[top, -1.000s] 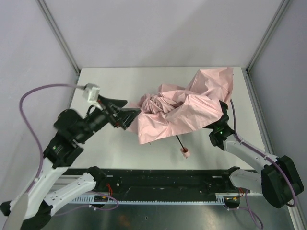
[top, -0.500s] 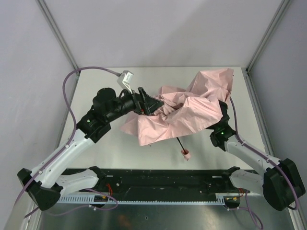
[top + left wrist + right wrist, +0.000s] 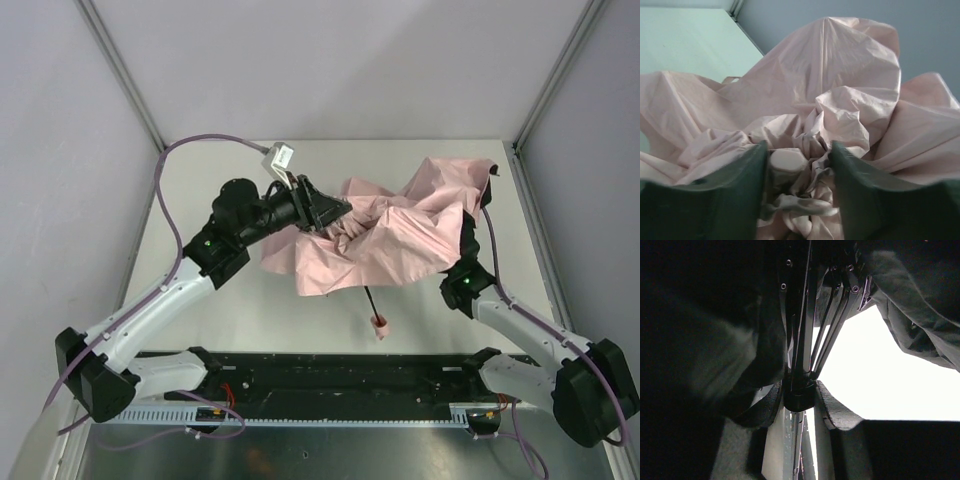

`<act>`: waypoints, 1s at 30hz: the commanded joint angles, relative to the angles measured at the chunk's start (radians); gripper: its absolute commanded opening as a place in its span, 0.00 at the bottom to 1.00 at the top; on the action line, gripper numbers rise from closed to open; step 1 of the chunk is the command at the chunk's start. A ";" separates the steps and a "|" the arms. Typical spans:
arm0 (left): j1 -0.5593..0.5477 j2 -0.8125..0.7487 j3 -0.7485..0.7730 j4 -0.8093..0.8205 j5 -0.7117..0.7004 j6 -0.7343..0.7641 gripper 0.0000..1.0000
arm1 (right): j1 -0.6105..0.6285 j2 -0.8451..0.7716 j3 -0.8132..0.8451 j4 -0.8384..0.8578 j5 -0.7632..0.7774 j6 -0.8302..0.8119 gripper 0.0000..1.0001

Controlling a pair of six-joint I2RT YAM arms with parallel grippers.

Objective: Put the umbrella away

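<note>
Umbrella (image 3: 400, 235): pale pink, crumpled and half collapsed, spread over the right-centre of the tabletop (image 3: 270, 310), cloth bunched in loose folds.
Shaft (image 3: 370, 300): thin and black, poking out from under the near edge of the cloth, toward the arm bases.
Handle (image 3: 380, 325): small and pink, at the near end of the shaft, clear of the cloth.
Left pincer (image 3: 335, 210): nose-first in the left side of the heap. 2 dark fingers (image 3: 715, 200) apart, straddling a pale cap (image 3: 785, 165) and gathered cloth. Pinching or only beside it, cannot tell.
Right pincer (image 3: 800, 395): tucked under the right edge of the cloth, hidden from above. In the wrist view, clamped on a black collar of the shaft, with thin ribs (image 3: 832, 325) fanning away from it.
</note>
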 commanded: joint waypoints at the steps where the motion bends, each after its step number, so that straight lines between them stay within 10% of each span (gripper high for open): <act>1: -0.007 0.012 -0.010 0.077 0.080 0.002 0.40 | 0.020 -0.051 0.057 0.100 -0.019 -0.003 0.00; 5: 0.015 -0.014 -0.001 0.082 0.074 0.022 0.07 | 0.021 -0.086 0.057 -0.002 0.075 -0.001 0.14; 11: 0.048 -0.110 -0.014 0.090 0.029 0.025 0.00 | 0.026 -0.172 0.057 -0.312 0.366 -0.004 0.78; 14: 0.073 -0.161 -0.023 0.082 -0.005 0.002 0.00 | 0.028 -0.227 0.057 -0.444 0.465 -0.015 0.95; 23: 0.123 -0.315 -0.072 0.031 -0.161 0.020 0.00 | 0.067 -0.431 0.058 -0.746 0.536 -0.054 0.97; 30: 0.124 -0.351 -0.129 0.025 -0.289 0.039 0.00 | 0.338 -0.483 0.062 -0.385 0.618 0.127 0.82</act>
